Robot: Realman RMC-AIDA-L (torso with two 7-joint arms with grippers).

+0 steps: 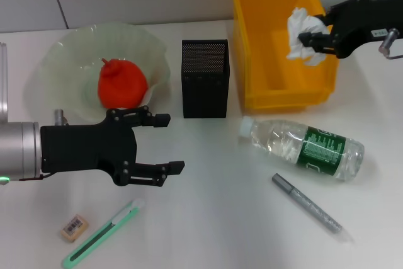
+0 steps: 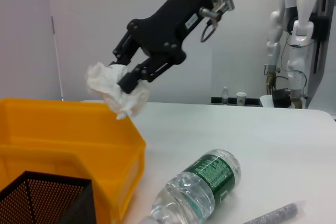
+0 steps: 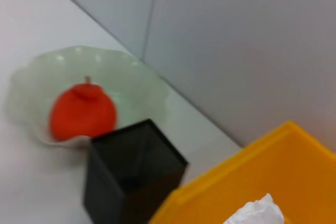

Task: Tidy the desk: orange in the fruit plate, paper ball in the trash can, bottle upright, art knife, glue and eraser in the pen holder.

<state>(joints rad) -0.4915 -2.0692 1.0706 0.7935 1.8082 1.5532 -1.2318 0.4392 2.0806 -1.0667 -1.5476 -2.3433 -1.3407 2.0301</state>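
- Over the yellow bin (image 1: 255,42), the trash can here, right tool (image 1: 313,37) is clamped on the paper ball (image 1: 302,33); ball hangs above the bin's right wall, inside the rim line as seen from the head view.
- Left wrist view shows the same grip: paper ball (image 2: 118,92) pinched between dark fingers (image 2: 137,74), above the bin's edge (image 2: 79,124).
- Left tool (image 1: 165,143) hovers low over the counter (image 1: 220,218), just in front of the fruit plate (image 1: 69,61); fingers spread apart, nothing between them.
- Orange (image 1: 121,84) sits in the fruit plate, near its front rim.
- Pen holder (image 1: 204,79), black mesh, stands upright between plate and bin; contents cannot be told.
- Bottle (image 1: 302,146) lies on its side in front of the bin, cap pointing toward the pen holder.
- Grey pen-like stick (image 1: 307,204) lies on the counter just in front of the bottle.
- Art knife (image 1: 101,234), green, lies near the front edge, with the eraser (image 1: 73,227) just beside it on the left.
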